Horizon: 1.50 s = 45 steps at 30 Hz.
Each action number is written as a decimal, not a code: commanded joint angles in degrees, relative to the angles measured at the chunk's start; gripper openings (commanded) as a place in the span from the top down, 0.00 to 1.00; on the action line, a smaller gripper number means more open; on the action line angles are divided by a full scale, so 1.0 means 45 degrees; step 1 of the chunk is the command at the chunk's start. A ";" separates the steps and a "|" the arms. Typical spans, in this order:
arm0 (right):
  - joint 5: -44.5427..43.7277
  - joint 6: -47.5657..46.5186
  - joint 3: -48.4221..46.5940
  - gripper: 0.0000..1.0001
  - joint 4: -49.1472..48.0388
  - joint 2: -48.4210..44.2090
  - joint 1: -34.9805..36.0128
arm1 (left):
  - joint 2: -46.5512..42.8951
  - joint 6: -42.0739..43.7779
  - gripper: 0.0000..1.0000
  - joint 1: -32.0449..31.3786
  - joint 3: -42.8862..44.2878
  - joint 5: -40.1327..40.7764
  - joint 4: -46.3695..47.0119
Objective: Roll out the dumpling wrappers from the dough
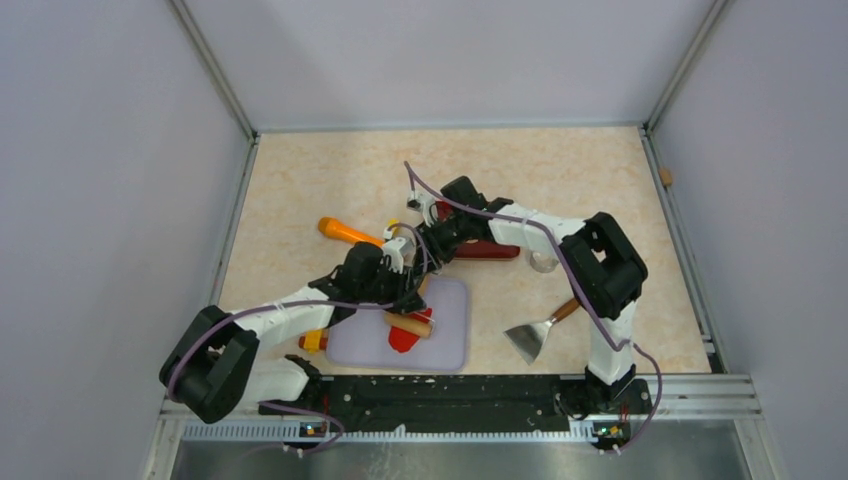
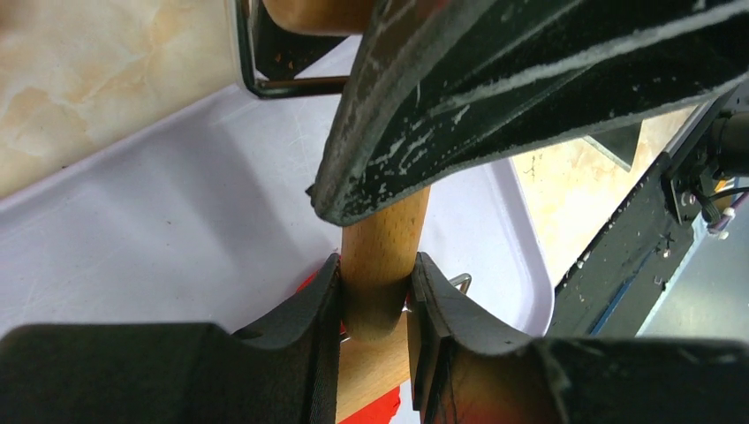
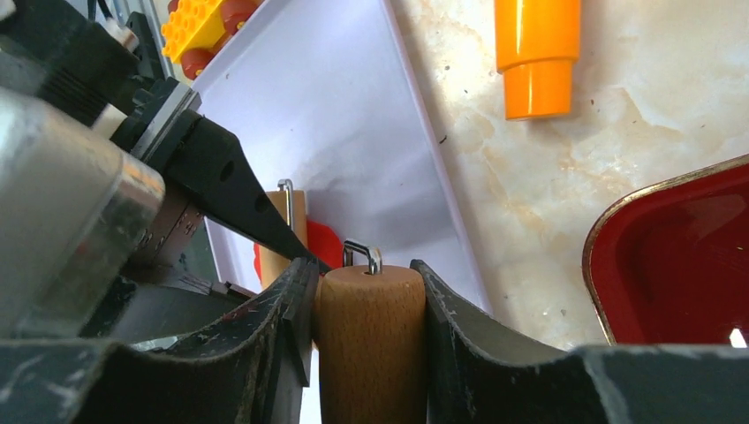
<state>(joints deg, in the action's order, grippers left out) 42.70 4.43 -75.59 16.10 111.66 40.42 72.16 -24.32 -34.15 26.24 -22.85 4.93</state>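
Observation:
A small wooden rolling pin (image 1: 410,322) lies on the red dough (image 1: 403,340), a flattened patch on the lilac board (image 1: 450,330). My left gripper (image 1: 405,292) is shut on the pin's wooden handle (image 2: 382,256), just above the roller and the dough (image 2: 393,408). My right gripper (image 1: 416,246) holds the handle's far end; in the right wrist view its jaws (image 3: 366,283) press both sides of the wooden end piece (image 3: 371,344) with its metal loop. Beyond it the dough (image 3: 325,243) shows on the board (image 3: 336,106). No dumpling wrappers are in view.
An orange-handled tool (image 1: 345,232) lies left of the arms. A dark red tray (image 1: 490,250) sits under the right arm, and a metal scraper (image 1: 535,335) lies right of the board. A yellow toy block (image 1: 313,340) rests at the board's left edge.

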 commanded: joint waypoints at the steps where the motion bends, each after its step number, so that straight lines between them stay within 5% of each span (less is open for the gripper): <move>1: -0.1284 -0.1931 -0.0619 1.00 0.3225 -0.0772 0.0160 | -0.0469 0.0975 1.00 0.0444 0.1128 0.1090 -0.0821; 14: -0.1386 -0.2727 -0.2060 1.00 0.5469 -0.1990 -0.0629 | -0.0103 0.1367 1.00 0.0143 0.3056 0.0549 -0.0777; 28: -0.1711 -0.2142 -0.1349 1.00 0.4556 -0.0932 -0.0111 | -0.0621 0.0660 1.00 0.0148 0.1137 0.1266 -0.0592; 45: -0.5355 -0.1890 -0.1593 1.00 0.4257 0.0667 -0.0106 | 0.4440 0.0894 1.00 0.0124 0.0969 0.1274 0.4215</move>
<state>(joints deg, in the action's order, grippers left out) 27.64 0.38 -84.09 30.20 112.68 37.63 85.91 -20.91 -34.20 29.47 -24.86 22.15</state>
